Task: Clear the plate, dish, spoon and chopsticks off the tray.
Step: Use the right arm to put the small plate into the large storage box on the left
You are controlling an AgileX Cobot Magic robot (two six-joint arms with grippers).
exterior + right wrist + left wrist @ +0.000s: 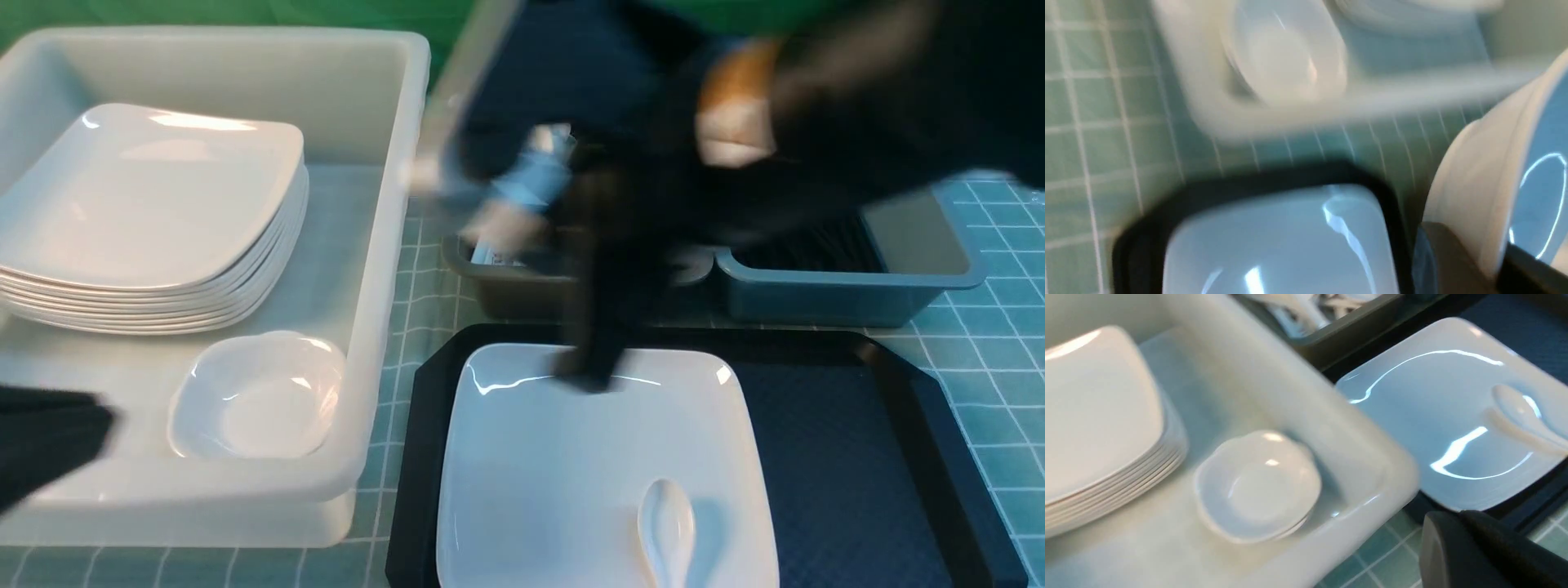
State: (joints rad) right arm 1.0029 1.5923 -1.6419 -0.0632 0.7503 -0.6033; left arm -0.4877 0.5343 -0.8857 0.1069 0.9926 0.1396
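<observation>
My right gripper is shut on the rim of the small white dish, holding it on edge in the air above the tray's corner. In the front view the right arm is a dark blur across the top. The large white plate lies on the black tray, and the white spoon rests on the plate's near part. The chopsticks are in the blue-grey tub. My left gripper is shut on nothing. It hovers over the white tub's near left part.
A big white tub on the left holds a stack of plates and another small white dish. Behind the tray stand a grey tub with white spoons and a blue-grey tub with dark contents.
</observation>
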